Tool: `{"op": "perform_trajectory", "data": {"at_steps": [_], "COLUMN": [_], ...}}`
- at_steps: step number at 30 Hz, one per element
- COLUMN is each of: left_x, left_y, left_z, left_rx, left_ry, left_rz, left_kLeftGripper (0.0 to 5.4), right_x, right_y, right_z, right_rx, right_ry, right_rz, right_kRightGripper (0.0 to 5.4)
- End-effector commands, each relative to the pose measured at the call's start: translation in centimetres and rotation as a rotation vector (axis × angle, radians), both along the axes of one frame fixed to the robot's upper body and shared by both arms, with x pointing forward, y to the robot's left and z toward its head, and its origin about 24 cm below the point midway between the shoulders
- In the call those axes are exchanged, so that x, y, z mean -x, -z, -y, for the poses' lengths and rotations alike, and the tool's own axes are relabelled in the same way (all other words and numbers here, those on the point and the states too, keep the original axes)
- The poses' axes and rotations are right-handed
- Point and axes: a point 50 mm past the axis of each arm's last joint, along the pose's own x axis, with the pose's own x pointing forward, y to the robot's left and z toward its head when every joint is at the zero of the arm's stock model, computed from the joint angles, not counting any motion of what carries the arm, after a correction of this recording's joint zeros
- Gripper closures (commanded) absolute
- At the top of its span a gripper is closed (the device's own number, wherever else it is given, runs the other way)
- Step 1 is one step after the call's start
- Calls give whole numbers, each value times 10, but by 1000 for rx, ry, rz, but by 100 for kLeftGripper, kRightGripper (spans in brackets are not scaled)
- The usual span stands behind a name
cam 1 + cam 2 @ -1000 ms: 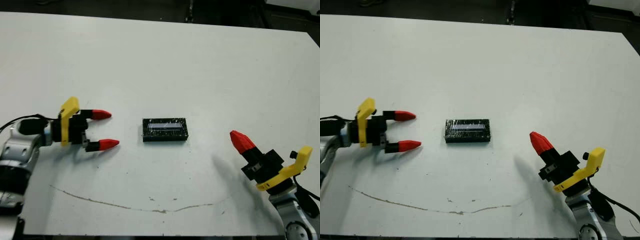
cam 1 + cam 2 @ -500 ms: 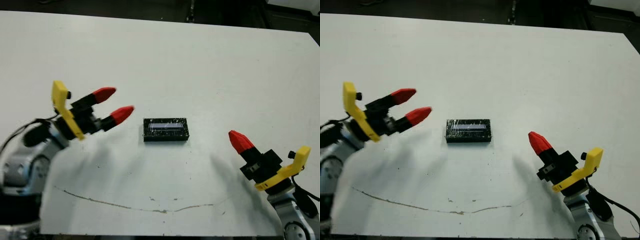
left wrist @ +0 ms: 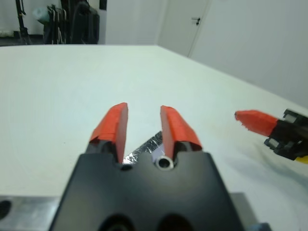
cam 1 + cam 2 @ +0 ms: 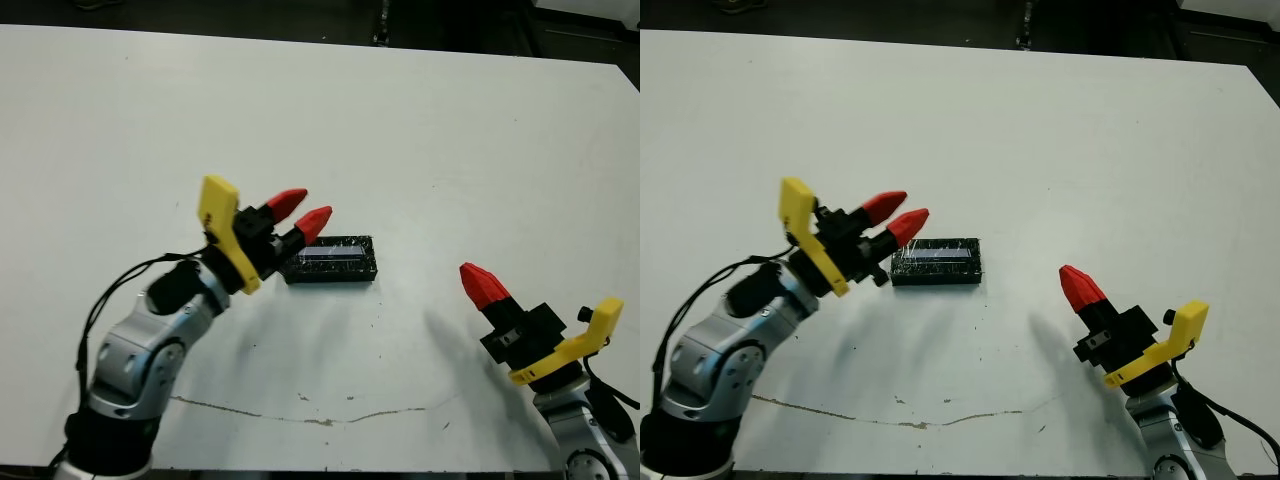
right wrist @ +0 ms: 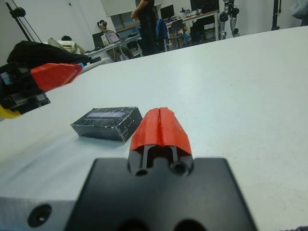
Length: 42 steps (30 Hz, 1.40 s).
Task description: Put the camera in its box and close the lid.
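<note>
Black lid [image 4: 333, 258] atop box

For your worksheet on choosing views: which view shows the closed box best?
The right wrist view: the box shows whole, top and sides. In the eye views the left gripper overlaps one end; the left wrist view shows only a sliver between its fingers.

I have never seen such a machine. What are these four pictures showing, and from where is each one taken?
This is a humanoid robot with two arms at a white table. Two pictures come from cameras in its head, looking down. The other two come from cameras on its wrists, looking along the red-tipped fingers. On the table lies one small black box with a glossy, wrinkled lid on it. The left gripper is open, with a small gap between its fingers, and hovers at the box's left end. The right gripper is shut and away from the box. Neither holds anything. People show far behind the table in the right wrist view.
</note>
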Motion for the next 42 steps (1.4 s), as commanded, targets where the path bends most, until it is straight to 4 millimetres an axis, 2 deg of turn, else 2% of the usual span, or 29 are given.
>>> {"op": "perform_trajectory", "data": {"at_steps": [1, 9, 16, 19, 26, 31, 33, 37, 42], "left_x": [-3, -2, 6, 12, 26, 28, 29, 32, 31], "left_y": [11, 39, 74, 88, 97, 97, 90, 64, 27], "left_z": [9, 22, 29, 31, 32, 29, 27, 16, -13], "left_rx": [-34, -73, -142, -151, -172, -177, -158, -95, -53], "left_ry": [-12, -46, -56, -66, -19, -26, -15, -23, -127], "left_rz": [-60, -169, -259, -359, -462, -477, -437, -302, -55], "left_kLeftGripper": [420, 538, 538, 538, 538, 538, 538, 538, 538], "right_x": [3, 5, 5, 4, 4, 5, 6, 6, 2], "right_y": [0, 0, 1, 0, 0, 0, 0, -2, -9], "right_z": [2, 0, 1, 2, 2, 1, 1, -1, -8], "right_rx": [1, -3, -10, -13, -5, -12, -18, -12, -10], "right_ry": [13, 19, 21, 17, 14, 12, 12, 24, 51], "right_rz": [-7, -16, -26, -33, -21, -36, -39, -20, 15], "right_kRightGripper": [540, 540, 540, 540, 540, 540, 540, 540, 540]}}
